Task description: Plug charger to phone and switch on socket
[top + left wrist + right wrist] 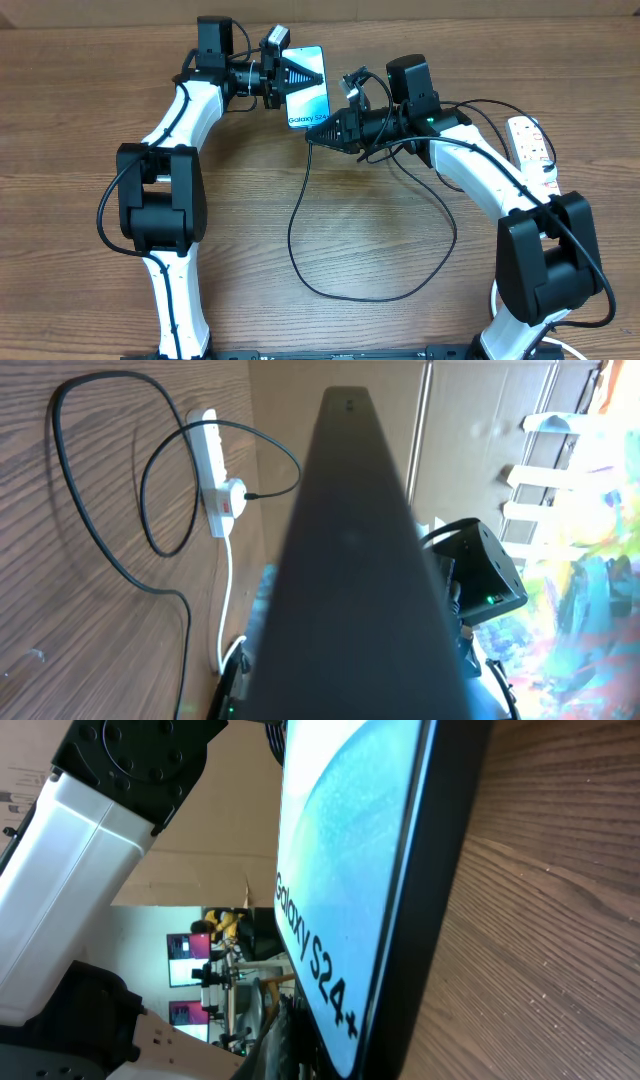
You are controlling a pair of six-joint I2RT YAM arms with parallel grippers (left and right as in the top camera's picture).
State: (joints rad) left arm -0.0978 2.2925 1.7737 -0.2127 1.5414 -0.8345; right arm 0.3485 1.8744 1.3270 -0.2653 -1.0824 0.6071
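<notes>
Wood-grain table (pixel 80 80) — left claw (pixel 303 72) clamps phone (pixel 310 105); right claw (pixel 315 138) clamps charger (pixel 290 225).

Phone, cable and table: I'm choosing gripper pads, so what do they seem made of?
Phone: smooth, glass-like lit screen in a black frame with slight sheen.
Cable: thin black jacket, probably matte rubber or plastic; it bends in loose loops.
Table: brown wood grain, low sheen, possibly laminate.

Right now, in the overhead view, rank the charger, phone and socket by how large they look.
1. charger, its loop spans most.
2–3. phone and socket look alike; the right arm hides part of the socket.
</notes>
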